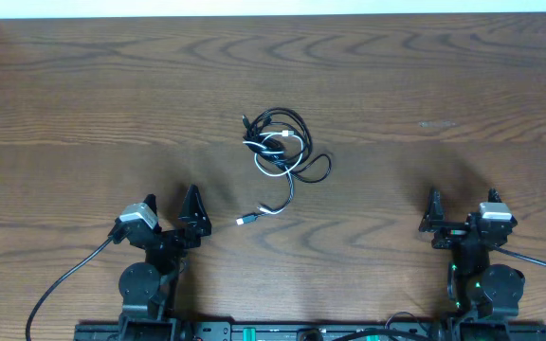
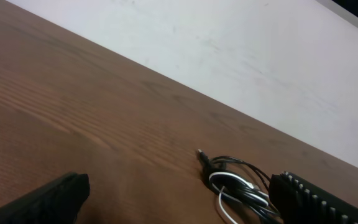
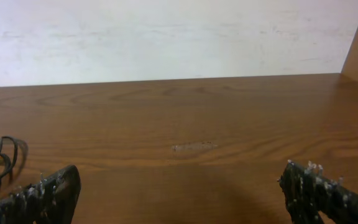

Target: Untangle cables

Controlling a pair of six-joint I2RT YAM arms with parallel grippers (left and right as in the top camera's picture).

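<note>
Cables point(image 1: 280, 152): black and white, tangled in one bundle at the middle of the bench point(image 1: 425, 76); one plug point(image 1: 245, 220) is trailed toward the near edge.
Left claw point(image 1: 172, 204): released, nothing gripped; the bundle is found ahead and to its right, apart.
Right claw point(image 1: 461, 204): released, nothing gripped; the bundle is found well apart, to its left.
</note>
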